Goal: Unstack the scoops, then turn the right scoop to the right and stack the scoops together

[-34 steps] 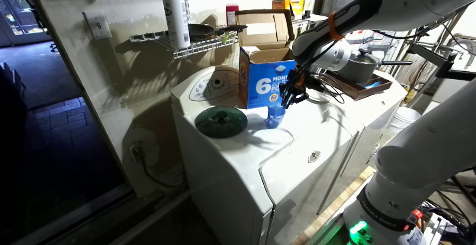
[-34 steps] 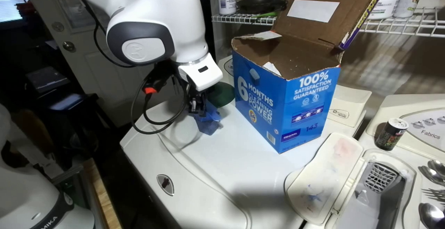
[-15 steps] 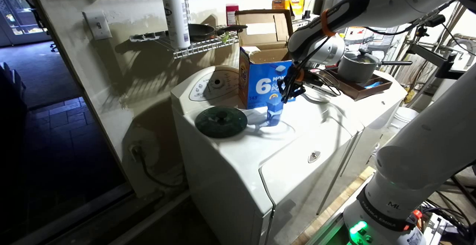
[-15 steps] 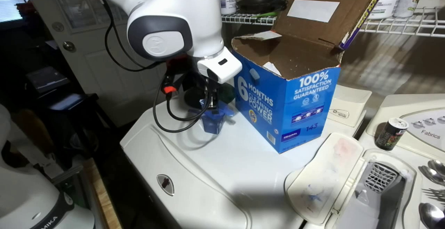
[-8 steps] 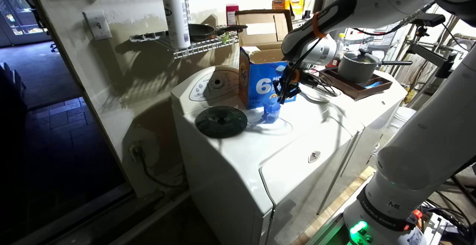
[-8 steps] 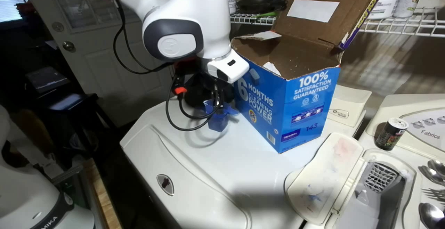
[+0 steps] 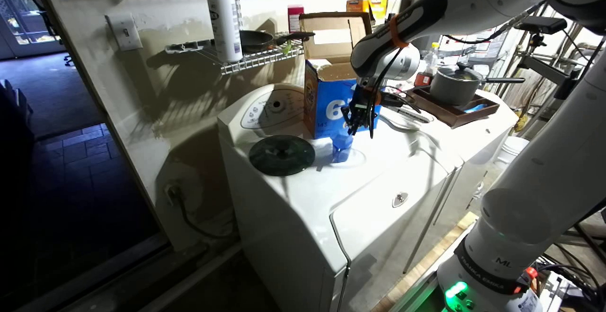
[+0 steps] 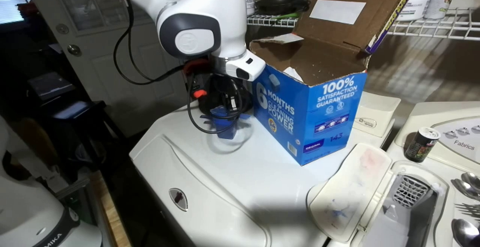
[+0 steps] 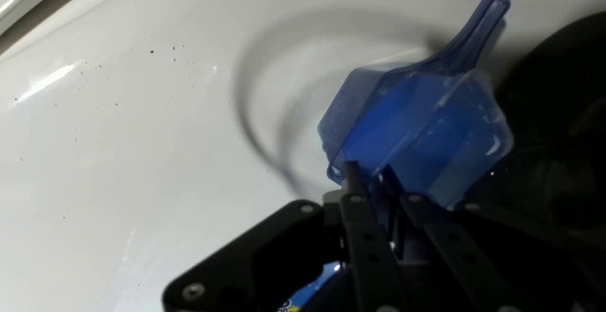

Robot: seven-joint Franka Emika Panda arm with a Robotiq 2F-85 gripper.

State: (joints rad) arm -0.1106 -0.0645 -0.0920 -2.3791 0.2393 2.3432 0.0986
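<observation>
The blue translucent scoops [image 7: 342, 150] stand close together on the white machine top [image 7: 303, 193], beside the big carton; they also show in an exterior view [image 8: 227, 131]. In the wrist view the scoops [image 9: 426, 127] overlap, one lying over or in the other; how deeply they nest is unclear. One handle [image 9: 473, 32] sticks out to the upper right, free. My gripper [image 9: 371, 177] has its fingertips nearly together at the scoops' near edge, with blue plastic between them. In an exterior view my gripper [image 8: 233, 108] is above the scoops, partly hidden by cables.
The open blue carton [image 8: 307, 108] stands right beside the gripper. A dark round lid [image 7: 281, 156] lies on the other side of the scoops. A pot [image 7: 454, 84] in a brown tray stands farther off. A black can [image 8: 422, 144] and cutlery stand beyond the carton.
My arm has swung and the wrist has turned. The gripper and the scoops have shifted a little toward the dark lid. The scoops' bodies are turned and stay together under the gripper.
</observation>
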